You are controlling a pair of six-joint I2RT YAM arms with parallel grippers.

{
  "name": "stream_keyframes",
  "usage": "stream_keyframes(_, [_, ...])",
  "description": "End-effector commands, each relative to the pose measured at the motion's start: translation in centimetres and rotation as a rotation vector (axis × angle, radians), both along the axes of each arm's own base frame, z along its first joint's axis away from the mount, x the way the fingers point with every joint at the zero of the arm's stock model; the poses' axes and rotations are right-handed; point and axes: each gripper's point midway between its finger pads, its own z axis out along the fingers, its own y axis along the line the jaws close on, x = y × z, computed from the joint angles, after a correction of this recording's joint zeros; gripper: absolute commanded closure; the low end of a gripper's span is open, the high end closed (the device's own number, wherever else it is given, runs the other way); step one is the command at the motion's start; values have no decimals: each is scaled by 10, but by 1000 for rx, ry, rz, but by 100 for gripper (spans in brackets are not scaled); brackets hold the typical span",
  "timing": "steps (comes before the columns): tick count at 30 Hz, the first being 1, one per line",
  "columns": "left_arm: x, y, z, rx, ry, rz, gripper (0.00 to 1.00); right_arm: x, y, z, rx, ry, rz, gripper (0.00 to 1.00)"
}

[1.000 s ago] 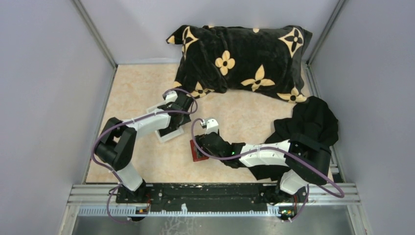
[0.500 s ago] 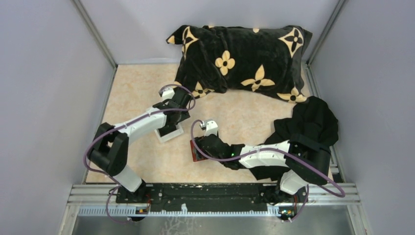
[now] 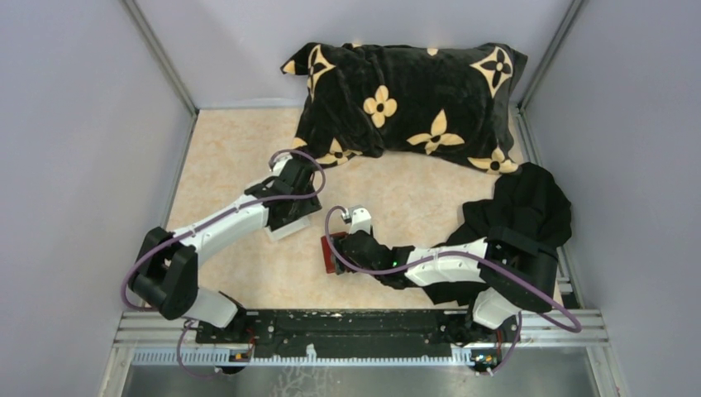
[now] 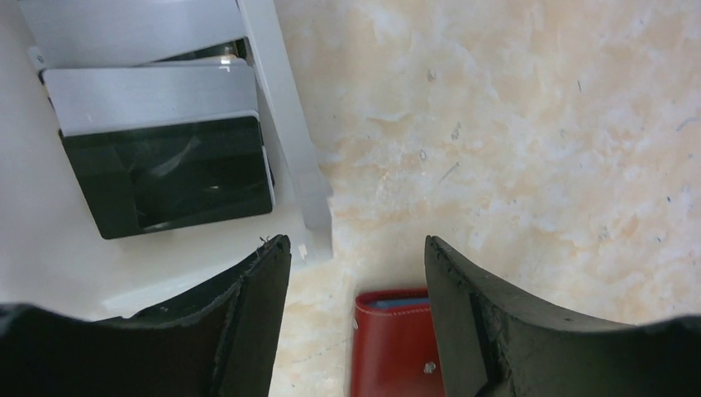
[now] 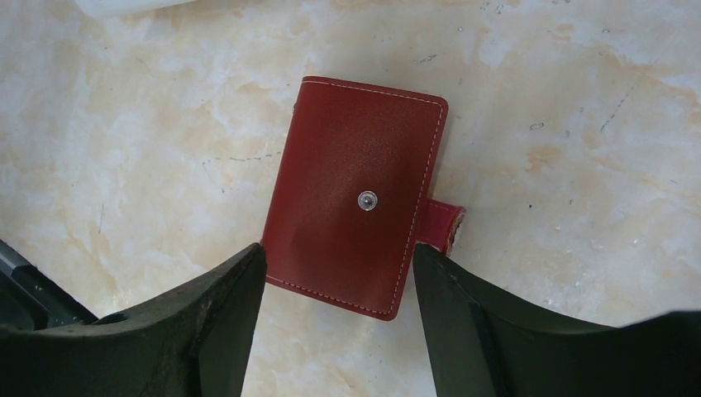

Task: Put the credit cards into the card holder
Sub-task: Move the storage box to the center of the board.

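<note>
The red card holder [image 5: 360,194] lies closed on the marble-patterned table, snap stud up, with its tab sticking out to the right. My right gripper [image 5: 339,256] is open just above its near edge, one finger at each side, not touching. It shows in the top view [image 3: 331,255] and at the bottom of the left wrist view [image 4: 388,343]. The credit cards lie in a white tray [image 4: 281,124]: a black card with a pale band [image 4: 169,169] and a pale one [image 4: 124,29] behind it. My left gripper [image 4: 355,248] is open and empty above the tray's corner.
A black pillow with gold flowers [image 3: 409,103] lies across the back. A black cloth [image 3: 521,207] is heaped at the right, partly under the right arm. Grey walls close in both sides, and a metal rail [image 3: 355,327] runs along the near edge.
My left arm has risen a little, its elbow swinging towards the near left, and its gripper has shifted slightly over the tray towards the holder. The right gripper has barely moved.
</note>
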Motion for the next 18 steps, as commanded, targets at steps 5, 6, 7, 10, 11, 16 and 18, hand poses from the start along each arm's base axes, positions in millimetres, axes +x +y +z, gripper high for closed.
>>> stream_keyframes(5, [-31,-33,-4,-57,38,-109,34,8,0,-6,107,58,-12,34])
stream_keyframes(6, [-34,-37,-6,-52,45,-118,34,9,-2,-6,120,67,-13,34])
stream_keyframes(7, [-37,-40,-10,-47,54,-123,35,10,-3,-7,131,74,-13,34])
stream_keyframes(10, [-46,-45,-21,-27,81,-137,35,10,-4,-6,168,83,2,34])
stream_keyframes(11, [-49,-46,-26,-22,94,-137,35,10,-3,-4,183,80,7,34])
stream_keyframes(16, [-65,-45,-45,-13,141,-136,36,8,-3,-3,224,86,30,34])
stream_keyframes(18, [-71,-43,-49,-13,150,-131,37,8,-3,-2,234,85,38,34])
